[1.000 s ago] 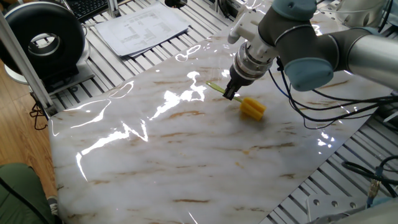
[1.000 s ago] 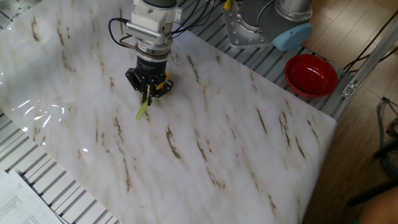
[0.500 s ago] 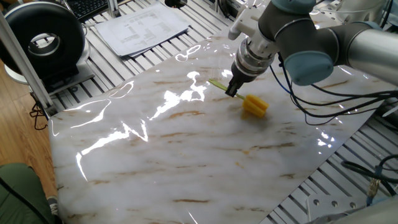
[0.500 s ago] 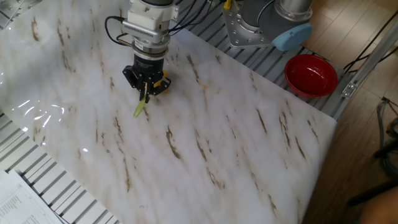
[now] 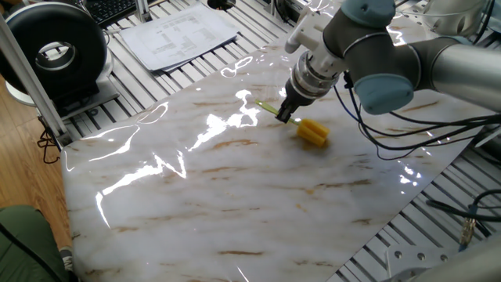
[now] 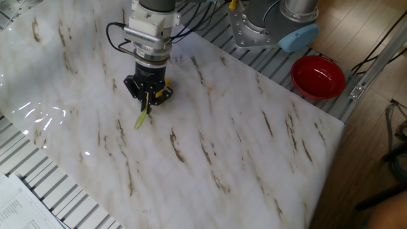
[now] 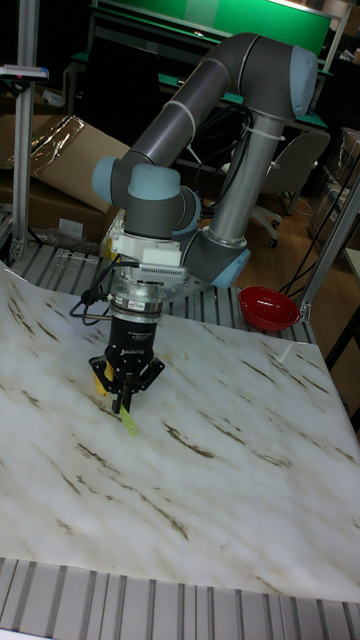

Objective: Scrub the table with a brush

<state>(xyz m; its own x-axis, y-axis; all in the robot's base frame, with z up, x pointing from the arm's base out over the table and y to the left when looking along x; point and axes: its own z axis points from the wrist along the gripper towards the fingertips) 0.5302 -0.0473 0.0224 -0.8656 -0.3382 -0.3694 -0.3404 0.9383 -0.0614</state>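
Item: brush (image 5: 312, 131), yellow bristle head with a thin pale green stick handle, held in the gripper.
Holder: gripper (image 5: 286, 116), pointing down at a slight tilt from the UR5 arm, its 2 fingers closing on the handle near its middle.
Jaw state: pinching the brush handle; the handle tip is sticking out beyond the fingers in all 3 views.
Change, 1 fixed view: against the picture half a second back, the bristle head is sitting a little further toward 9 o'clock, close to where it was a second back; before that it was shifting toward 3 o'clock.
Change, other fixed view: the gripper (image 6: 147, 97) and brush (image 6: 142, 114) are drifting toward 7 o'clock along the slab across the 3 pictures.
Meaning for task: judged a back-and-forth scrubbing stroke in progress, the head dragging over the same patch; how much of the slab is already covered cannot be told.
Brush relative to jaws, 1 fixed view: bristle head lying just beside the fingers at about 4 o'clock; free handle end reaching out at about 10 o'clock.
Brush relative to jaws, other fixed view: yellow head mostly hidden behind the fingers; handle tip showing below them at about 7 o'clock.
Brush relative to jaws, tall fixed view: handle tip of the brush (image 7: 130, 424) projecting under the gripper (image 7: 125, 390) at about 5 o'clock.
Contact: head appearing to be touching the marble; pressure cannot be told.
Bystander: red bowl (image 6: 318, 77), off the slab at its 2 o'clock corner, well apart from the work.
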